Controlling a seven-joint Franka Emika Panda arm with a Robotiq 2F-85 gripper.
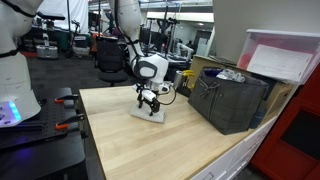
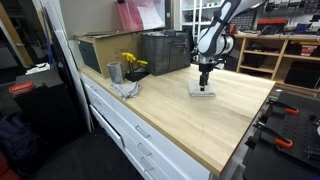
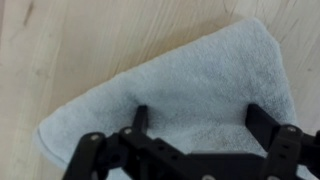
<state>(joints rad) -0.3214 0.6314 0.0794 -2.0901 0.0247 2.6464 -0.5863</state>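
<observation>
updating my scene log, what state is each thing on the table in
gripper: open, empty, right over the towel
towel: folded, lying flat on the table
crate: upright, open top
metal cup: upright
grey rag: crumpled beside the metal cup

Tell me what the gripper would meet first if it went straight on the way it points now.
The folded pale towel, lying on the wooden table directly under the open gripper. The gap between them is hard to judge.
</observation>
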